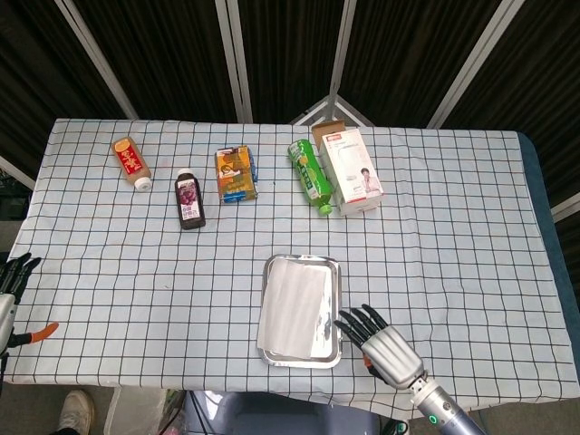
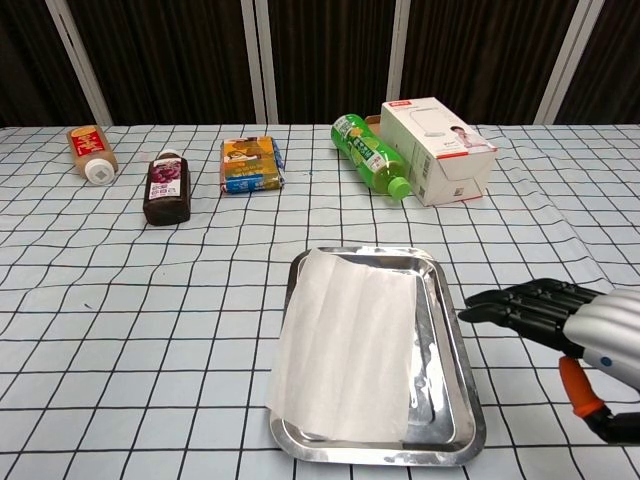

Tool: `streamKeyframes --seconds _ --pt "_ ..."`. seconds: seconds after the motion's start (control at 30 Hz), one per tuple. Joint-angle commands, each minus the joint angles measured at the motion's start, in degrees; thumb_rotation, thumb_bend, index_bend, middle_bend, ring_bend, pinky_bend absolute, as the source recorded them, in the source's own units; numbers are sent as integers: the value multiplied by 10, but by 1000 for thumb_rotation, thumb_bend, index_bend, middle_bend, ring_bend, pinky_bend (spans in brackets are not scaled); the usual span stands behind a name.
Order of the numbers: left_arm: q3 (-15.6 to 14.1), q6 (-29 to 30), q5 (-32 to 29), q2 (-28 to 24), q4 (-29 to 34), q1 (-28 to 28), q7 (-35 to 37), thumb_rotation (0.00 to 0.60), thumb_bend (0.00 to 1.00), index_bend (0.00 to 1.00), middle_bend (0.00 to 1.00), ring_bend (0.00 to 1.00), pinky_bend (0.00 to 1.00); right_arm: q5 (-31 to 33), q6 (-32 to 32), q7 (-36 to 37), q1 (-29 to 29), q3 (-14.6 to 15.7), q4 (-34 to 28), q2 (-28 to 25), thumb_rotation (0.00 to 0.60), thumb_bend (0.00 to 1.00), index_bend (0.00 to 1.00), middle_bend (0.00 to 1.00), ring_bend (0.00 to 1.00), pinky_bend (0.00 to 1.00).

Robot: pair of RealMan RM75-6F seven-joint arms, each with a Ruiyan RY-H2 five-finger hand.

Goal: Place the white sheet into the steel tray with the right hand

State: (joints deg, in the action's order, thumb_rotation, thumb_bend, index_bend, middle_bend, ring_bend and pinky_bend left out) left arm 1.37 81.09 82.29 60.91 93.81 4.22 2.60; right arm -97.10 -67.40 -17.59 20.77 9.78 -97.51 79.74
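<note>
The white sheet [image 1: 293, 306] [image 2: 346, 340] lies flat in the steel tray [image 1: 330, 346] [image 2: 452, 350], with its left edge hanging over the tray's left rim. My right hand [image 1: 386, 341] [image 2: 560, 316] hovers just right of the tray, off the sheet, fingers straight and spread, holding nothing. My left hand [image 1: 13, 297] shows only at the far left edge of the head view, off the table, fingers spread with nothing in them.
Along the far half of the checked cloth lie an orange bottle [image 1: 128, 161], a dark juice bottle [image 1: 188, 200], a snack pack [image 1: 235, 173], a green bottle [image 1: 311, 174] and a white carton [image 1: 349, 169].
</note>
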Motion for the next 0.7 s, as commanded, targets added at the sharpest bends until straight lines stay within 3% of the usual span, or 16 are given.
streamKeyframes --seconds 0.03,0.7 --pt "0 -1 -2 0 1 0 -1 600 0 0 0 0 0 -1 26 -21 18 -8 -8 -6 600 1000 78 55 0 0" --pt "3 -3 -6 -2 -2 1 8 600 0 0 0 0 0 67 160 -167 98 -69 -21 22 600 1000 83 55 0 0"
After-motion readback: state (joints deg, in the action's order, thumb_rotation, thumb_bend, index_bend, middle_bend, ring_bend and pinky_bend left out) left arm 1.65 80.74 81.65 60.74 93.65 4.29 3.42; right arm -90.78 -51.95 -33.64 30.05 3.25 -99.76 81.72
